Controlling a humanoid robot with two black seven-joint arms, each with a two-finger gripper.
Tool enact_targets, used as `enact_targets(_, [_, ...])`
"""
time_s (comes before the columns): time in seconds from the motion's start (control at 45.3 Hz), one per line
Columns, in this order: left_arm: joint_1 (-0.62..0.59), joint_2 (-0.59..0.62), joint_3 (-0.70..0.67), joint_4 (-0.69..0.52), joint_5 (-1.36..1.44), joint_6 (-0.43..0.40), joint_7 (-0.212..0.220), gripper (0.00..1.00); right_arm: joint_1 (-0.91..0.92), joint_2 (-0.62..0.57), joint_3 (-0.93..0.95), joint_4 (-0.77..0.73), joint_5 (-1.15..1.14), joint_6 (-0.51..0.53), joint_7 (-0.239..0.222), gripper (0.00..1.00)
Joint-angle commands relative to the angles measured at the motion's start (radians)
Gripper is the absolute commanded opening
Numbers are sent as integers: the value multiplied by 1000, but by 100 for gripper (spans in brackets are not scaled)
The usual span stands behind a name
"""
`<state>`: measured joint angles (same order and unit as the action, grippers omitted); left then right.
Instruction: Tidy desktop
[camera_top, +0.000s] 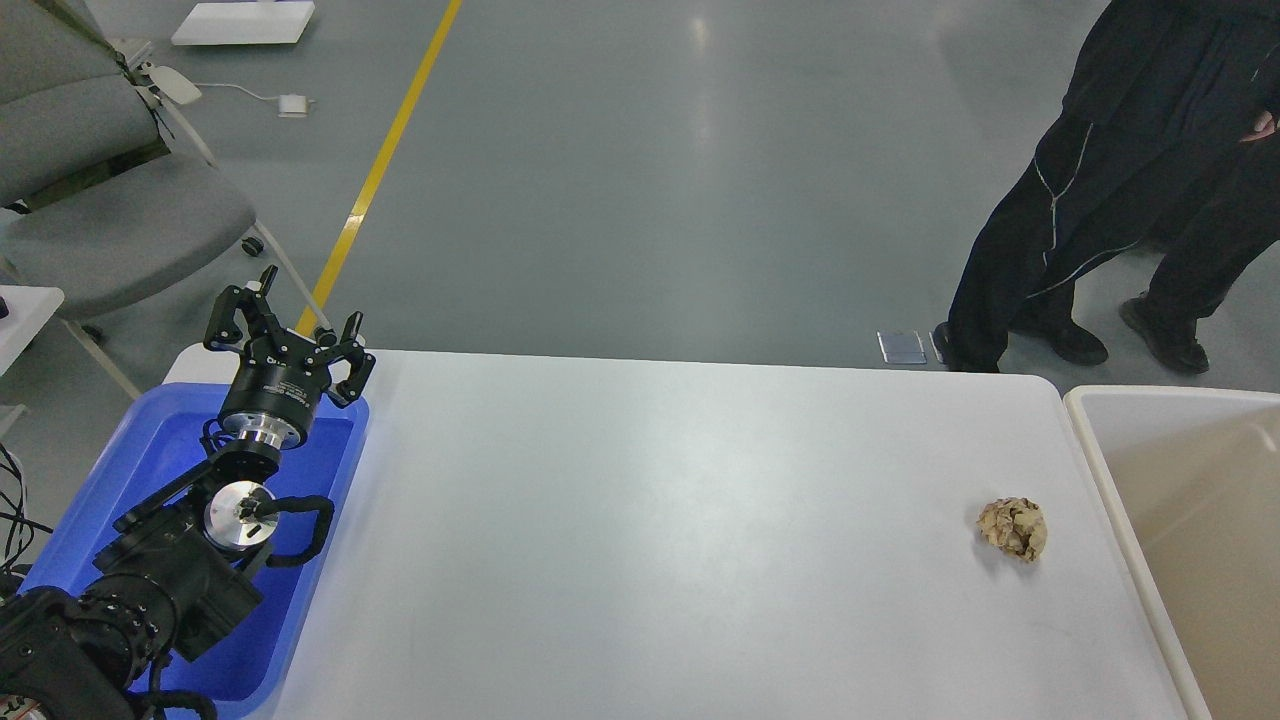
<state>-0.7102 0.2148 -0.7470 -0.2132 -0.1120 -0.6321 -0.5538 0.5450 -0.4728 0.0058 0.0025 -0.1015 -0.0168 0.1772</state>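
Note:
The white desktop (650, 520) fills the middle of the head view. A crumpled beige paper ball (1013, 528) lies on it near the right edge. My left gripper (290, 325) is open and empty, raised above the far end of the blue plastic tray (150, 450) at the desktop's left side. It is far from the paper ball. My right gripper is out of view.
A cream-white bin (1180, 500) stands off the desktop's right edge; its visible inside shows nothing. A person in dark clothes (1100, 190) stands beyond the far right corner. A grey chair (110, 210) stands at far left.

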Motion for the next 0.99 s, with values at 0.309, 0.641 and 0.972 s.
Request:
enact_targets(0.309, [0, 0, 0, 0, 0, 0, 0, 100, 61, -24, 43, 8, 3, 40, 2, 100])
enact_targets(0.641, [0, 0, 0, 0, 0, 0, 0, 100, 81, -339, 508, 565, 31, 116, 11, 100])
enact_targets(0.972, [0, 0, 0, 0, 0, 0, 0, 100, -14, -317, 809, 875, 16, 110, 59, 100])
